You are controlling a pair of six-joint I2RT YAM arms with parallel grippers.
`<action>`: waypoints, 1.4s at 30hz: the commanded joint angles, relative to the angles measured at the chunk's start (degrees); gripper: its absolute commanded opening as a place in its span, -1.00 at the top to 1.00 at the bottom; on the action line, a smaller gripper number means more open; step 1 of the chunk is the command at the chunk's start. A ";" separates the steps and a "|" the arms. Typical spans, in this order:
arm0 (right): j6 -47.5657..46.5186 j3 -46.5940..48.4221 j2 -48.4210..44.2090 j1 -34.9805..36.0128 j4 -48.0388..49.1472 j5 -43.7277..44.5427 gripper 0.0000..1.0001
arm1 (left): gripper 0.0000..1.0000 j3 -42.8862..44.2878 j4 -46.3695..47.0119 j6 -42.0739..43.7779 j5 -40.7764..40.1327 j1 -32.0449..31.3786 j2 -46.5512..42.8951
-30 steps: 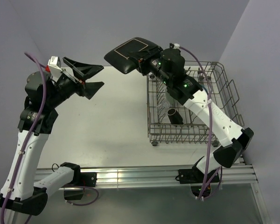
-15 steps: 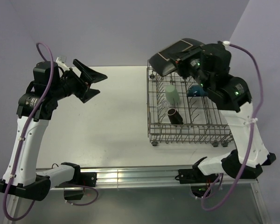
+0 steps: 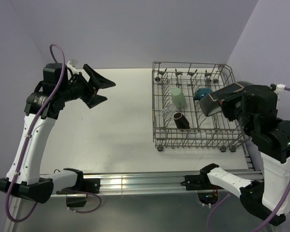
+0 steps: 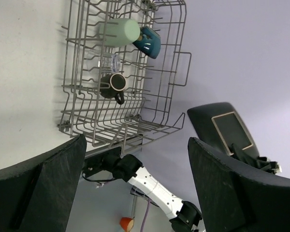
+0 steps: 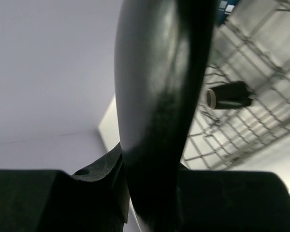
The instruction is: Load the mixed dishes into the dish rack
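Note:
My right gripper (image 3: 225, 107) is shut on the square black plate (image 3: 213, 103) and holds it on edge, tilted, over the right part of the grey wire dish rack (image 3: 159, 126). In the right wrist view the plate (image 5: 159, 87) fills the middle between my fingers (image 5: 87, 193). In the rack lie the pale green cup (image 3: 178, 97), the small clear glass (image 3: 167, 112), the brown mug (image 3: 181, 121) and a dark teal-looking bowl (image 3: 202, 93). My left gripper (image 3: 100, 87) is open and empty, high over the table's left side, far from the rack.
The left wrist view shows the rack (image 4: 169, 92) with cup (image 4: 118, 31), bowl (image 4: 147, 42), glass (image 4: 109, 62) and mug (image 4: 111, 86), and the plate (image 4: 222, 128) beyond it. Purple walls stand behind and to the right. An aluminium rail (image 3: 135, 182) runs along the near edge.
My right arm has swung the plate from above the rack's far left corner rightward and down over the rack's right side. My left arm has come down a little, still open.

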 commanded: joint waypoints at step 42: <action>1.36 -30.33 2.08 -31.83 17.59 -22.33 1.00 | -0.84 3.50 -4.30 3.59 4.51 0.18 4.77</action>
